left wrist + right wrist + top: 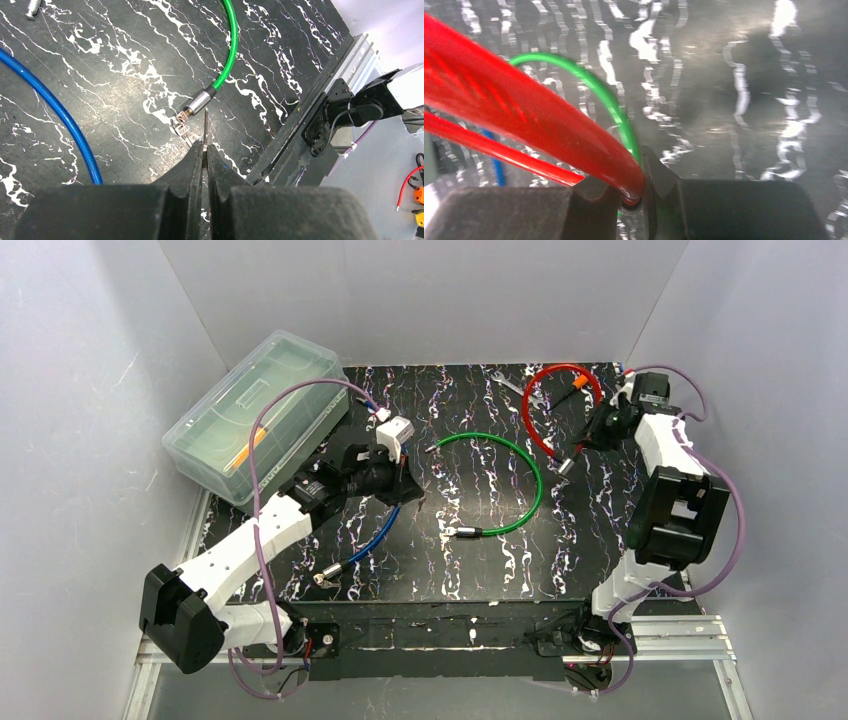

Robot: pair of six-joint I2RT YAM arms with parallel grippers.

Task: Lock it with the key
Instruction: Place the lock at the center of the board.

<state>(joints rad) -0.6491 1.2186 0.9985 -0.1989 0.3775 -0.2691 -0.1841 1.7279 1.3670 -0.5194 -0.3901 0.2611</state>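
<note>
Even bright overhead light; right wrist view blurred, glare on tabletop [774,100].

A clear plastic storage box [255,416] with a latched lid sits at the far left corner of the black, white-veined counter [470,570], partly overhanging its left edge. A blue cable [372,541] curves across the counter's near left. White walls enclose 3 sides.

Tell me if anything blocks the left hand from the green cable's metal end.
Nothing visible does. The left hand, pinching a thin metal blade, sits just short of the green cable's metal end; only bare tabletop lies between.
</note>
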